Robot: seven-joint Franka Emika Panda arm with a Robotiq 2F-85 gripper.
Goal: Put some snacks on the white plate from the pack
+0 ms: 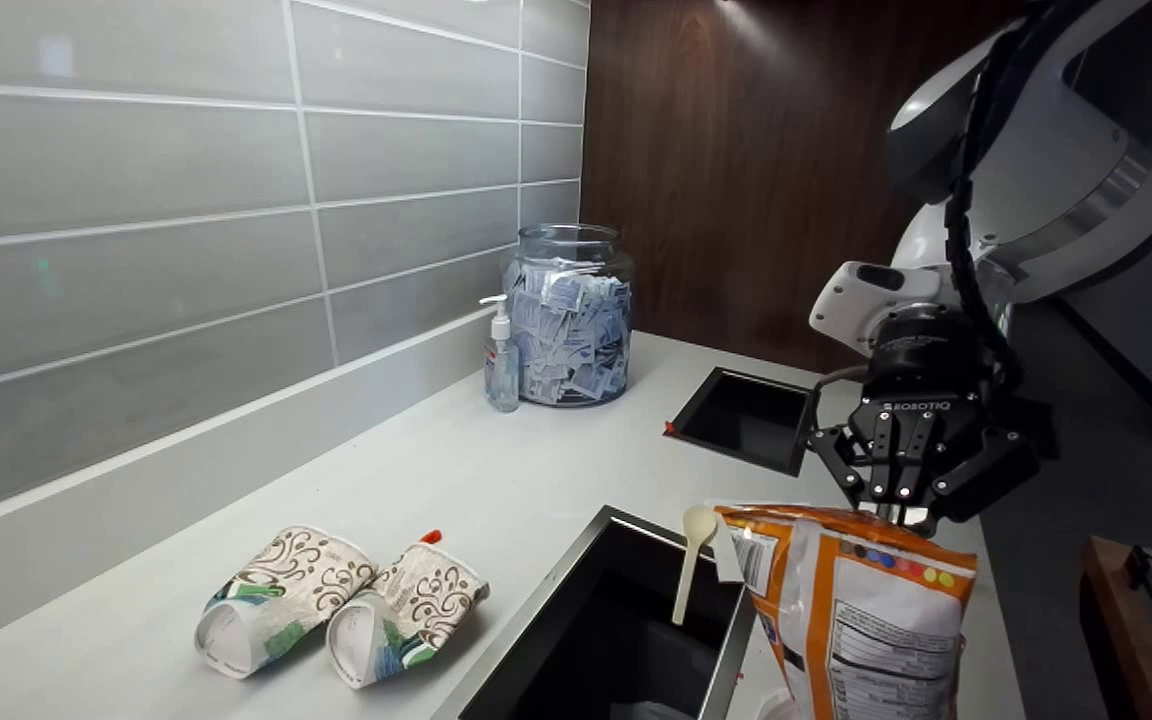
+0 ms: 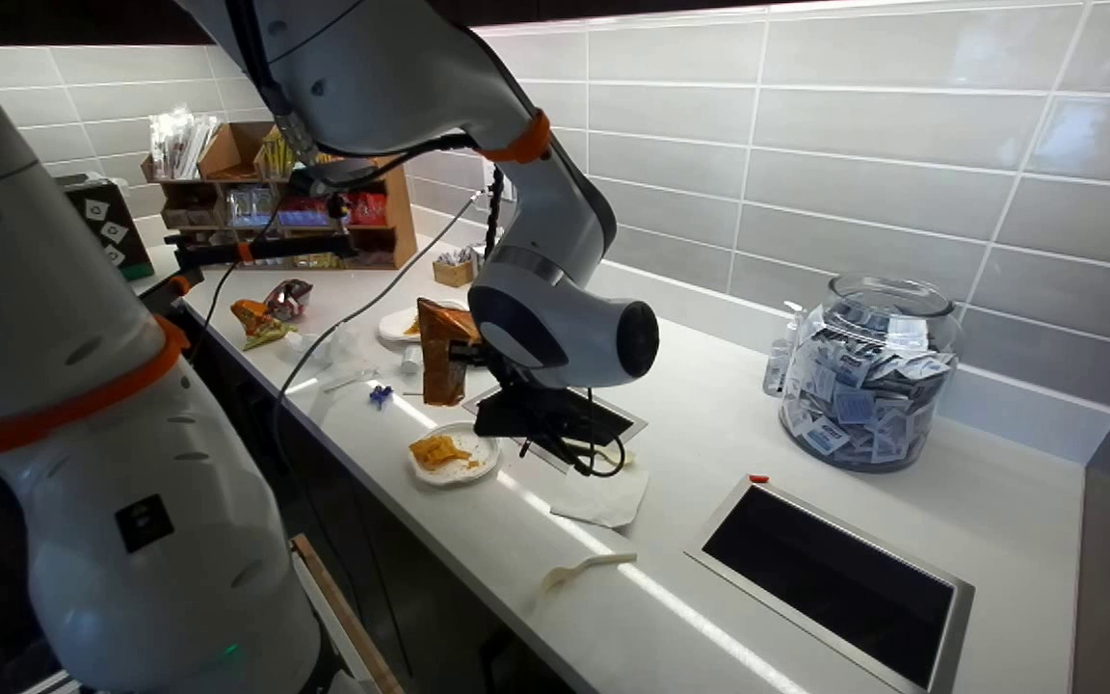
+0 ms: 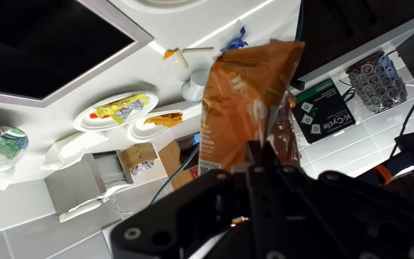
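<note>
Far left in an exterior view, a crumpled orange-and-green wrapper point(image 2: 261, 325) lies on the counter point(image 2: 700, 405). To its right is a farther plate point(image 2: 393, 326), part hidden by the orange pack point(image 2: 442, 361). The pack hangs above the counter, suspended from the gripper point(image 3: 261, 145). Jaws found closed up fully, fingertips together, with the pack's foil edge pinched between them. The white plate point(image 2: 486, 451) sits flat on the counter, lower in that exterior view and apart from the pack, bearing orange snacks point(image 2: 435, 451). Farther right: a pale spoon point(image 2: 598, 562), a pump bottle point(image 2: 779, 366) just beside a glass jar point(image 2: 887, 289) of packets point(image 2: 854, 403), and a dark metal-framed inset point(image 2: 834, 578).
</note>
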